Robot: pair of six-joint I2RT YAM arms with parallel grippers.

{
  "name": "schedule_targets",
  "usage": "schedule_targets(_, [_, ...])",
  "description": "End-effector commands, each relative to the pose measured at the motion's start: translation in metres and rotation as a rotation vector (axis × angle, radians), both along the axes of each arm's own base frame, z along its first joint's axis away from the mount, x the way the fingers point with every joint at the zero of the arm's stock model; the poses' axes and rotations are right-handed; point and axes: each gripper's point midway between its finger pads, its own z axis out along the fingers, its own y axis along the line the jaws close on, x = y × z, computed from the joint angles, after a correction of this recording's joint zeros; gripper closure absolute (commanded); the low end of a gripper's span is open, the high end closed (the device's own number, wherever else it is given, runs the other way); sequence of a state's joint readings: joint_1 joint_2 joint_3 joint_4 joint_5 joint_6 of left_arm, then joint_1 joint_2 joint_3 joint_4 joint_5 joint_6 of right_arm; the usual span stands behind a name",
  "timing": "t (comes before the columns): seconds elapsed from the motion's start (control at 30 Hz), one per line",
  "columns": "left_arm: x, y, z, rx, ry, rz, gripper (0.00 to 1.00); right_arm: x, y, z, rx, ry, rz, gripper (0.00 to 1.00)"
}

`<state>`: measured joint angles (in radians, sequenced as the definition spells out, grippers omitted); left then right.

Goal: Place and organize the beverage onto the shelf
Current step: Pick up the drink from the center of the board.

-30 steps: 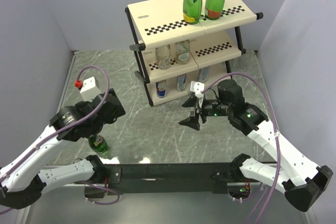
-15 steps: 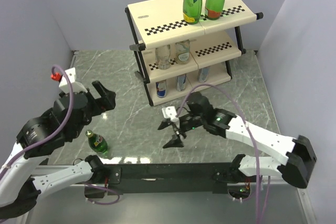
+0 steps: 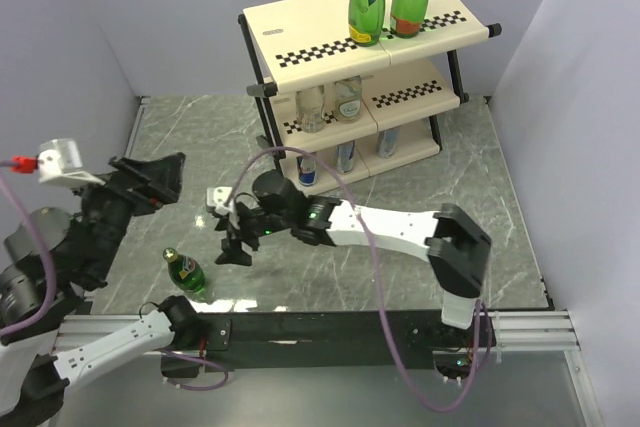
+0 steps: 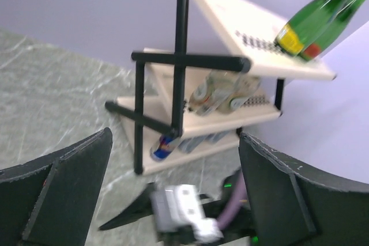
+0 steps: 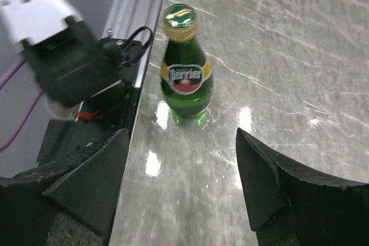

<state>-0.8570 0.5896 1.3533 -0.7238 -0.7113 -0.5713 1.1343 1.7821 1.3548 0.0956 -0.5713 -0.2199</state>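
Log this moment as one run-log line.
right fingers: open, empty, facing green bottle upright on table | left fingers: open, empty | shelf: two green bottles on top tier

You can read one word only: "Perrier", in the right wrist view, on the yellow-edged label of the green glass bottle [image 5: 185, 79] standing upright on the counter [image 5: 288, 56]. From above, the labels of the two green bottles [image 3: 366, 2] on the top tier of the shelf [image 3: 300, 42] are too small for you to read. The labels of the clear bottles [image 3: 330, 102] are blurred. The cans [image 3: 308, 169] show red and blue marks, no legible letters.
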Motion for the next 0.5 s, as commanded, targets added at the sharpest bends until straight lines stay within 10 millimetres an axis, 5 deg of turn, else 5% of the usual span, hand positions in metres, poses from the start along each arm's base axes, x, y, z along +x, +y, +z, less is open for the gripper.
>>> schedule_targets(0.0, [-0.002, 0.005, 0.02, -0.031, -0.082, 0.009, 0.03, 0.009, 0.024, 0.023, 0.032, 0.022, -0.058, 0.19])
schedule_targets(0.47, [-0.01, 0.018, 0.014, -0.035, -0.102, 0.021, 0.02, -0.018, 0.083, 0.008, 0.014, 0.069, 0.075, 0.18])
